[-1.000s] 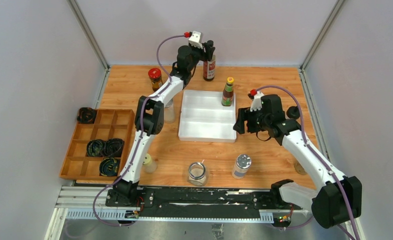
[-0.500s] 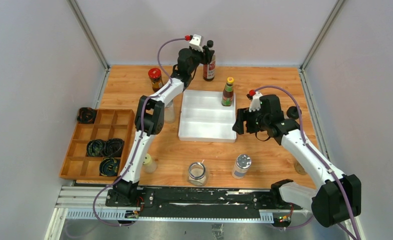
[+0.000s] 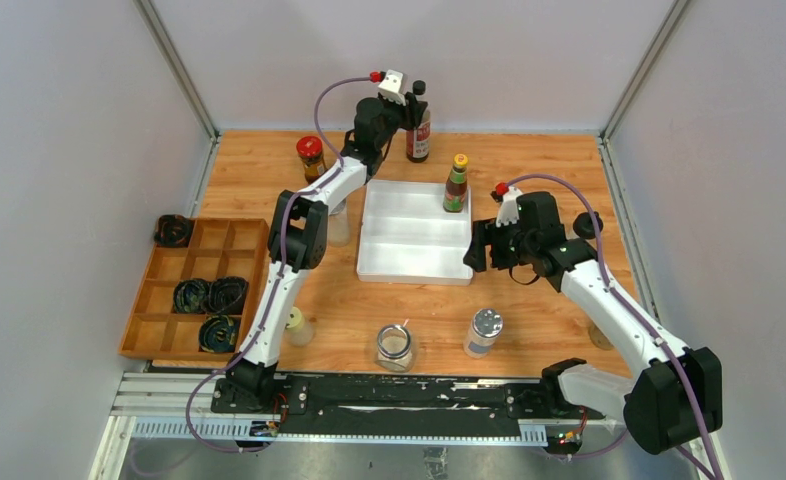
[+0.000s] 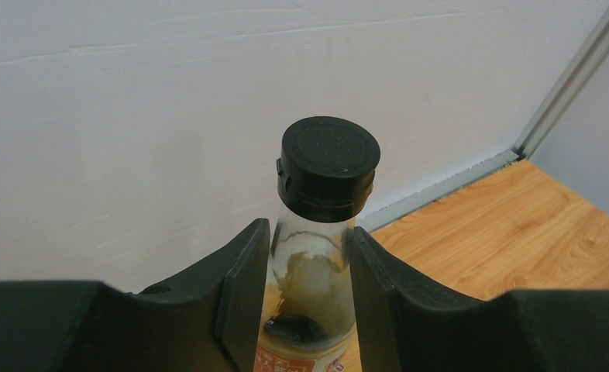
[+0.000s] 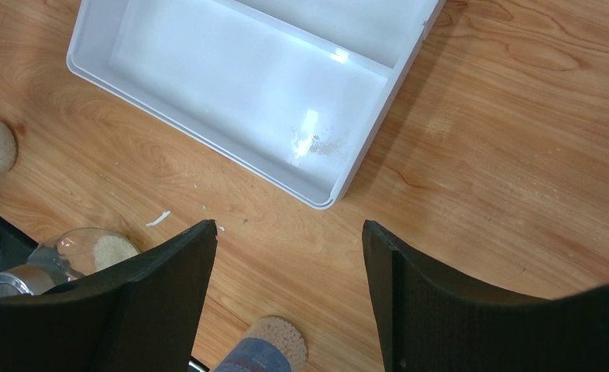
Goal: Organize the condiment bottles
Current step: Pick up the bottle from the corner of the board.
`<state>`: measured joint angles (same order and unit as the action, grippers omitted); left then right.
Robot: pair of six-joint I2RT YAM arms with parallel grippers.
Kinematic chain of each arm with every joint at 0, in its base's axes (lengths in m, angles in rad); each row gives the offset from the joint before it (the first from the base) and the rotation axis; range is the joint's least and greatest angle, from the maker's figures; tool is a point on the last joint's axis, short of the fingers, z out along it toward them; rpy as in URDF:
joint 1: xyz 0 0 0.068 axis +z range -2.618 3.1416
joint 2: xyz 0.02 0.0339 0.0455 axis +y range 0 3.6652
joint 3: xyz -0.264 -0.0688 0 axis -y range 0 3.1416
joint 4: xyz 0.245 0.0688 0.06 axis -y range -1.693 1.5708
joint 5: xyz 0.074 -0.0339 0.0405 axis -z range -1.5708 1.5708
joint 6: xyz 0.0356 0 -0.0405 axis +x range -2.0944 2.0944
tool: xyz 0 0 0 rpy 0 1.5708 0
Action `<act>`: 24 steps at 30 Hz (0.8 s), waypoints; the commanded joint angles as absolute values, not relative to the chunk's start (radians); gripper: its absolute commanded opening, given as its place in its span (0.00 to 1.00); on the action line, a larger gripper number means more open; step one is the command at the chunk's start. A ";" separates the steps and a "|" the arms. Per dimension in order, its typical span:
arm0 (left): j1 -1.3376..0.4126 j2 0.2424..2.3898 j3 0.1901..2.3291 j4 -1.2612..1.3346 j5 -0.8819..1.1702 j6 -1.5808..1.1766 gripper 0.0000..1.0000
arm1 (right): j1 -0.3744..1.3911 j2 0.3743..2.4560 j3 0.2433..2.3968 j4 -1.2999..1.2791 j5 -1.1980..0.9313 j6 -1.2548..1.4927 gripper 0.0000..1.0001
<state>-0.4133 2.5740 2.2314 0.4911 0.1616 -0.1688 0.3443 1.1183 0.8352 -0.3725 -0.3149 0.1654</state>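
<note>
Bottle with the black cap (image 4: 328, 167) stands at the table's (image 3: 549, 155) far edge, my left claw (image 4: 307, 236) pinching its neck. Right of it, a yellow-capped bottle (image 3: 456, 183) stands in the tray (image 5: 232, 85). My right claw (image 5: 290, 232) hangs spread near the tray's corner.

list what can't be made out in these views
- Black-capped bottle: label cut off by the bottom edge and the left tool in the left wrist view; too small to read from above.
- Clear bottle: top view, partly under the left arm.
- Glass jar: right wrist view, partly covered by a finger of the right tool.
</note>
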 commanded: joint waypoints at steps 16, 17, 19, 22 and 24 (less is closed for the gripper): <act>-0.407 2.464 2.174 0.500 0.184 -0.148 0.43 | 0.380 1.119 0.817 -0.366 -0.324 0.190 0.74; -0.407 2.459 2.170 0.500 0.185 -0.146 0.43 | 0.381 1.119 0.818 -0.367 -0.322 0.191 0.74; -0.407 2.451 2.163 0.500 0.185 -0.143 0.43 | 0.385 1.118 0.819 -0.367 -0.322 0.194 0.74; -0.407 2.442 2.157 0.500 0.187 -0.143 0.43 | 0.391 1.117 0.819 -0.369 -0.319 0.196 0.74; -0.407 2.437 2.157 0.499 0.189 -0.143 0.44 | 0.395 1.116 0.819 -0.370 -0.317 0.197 0.74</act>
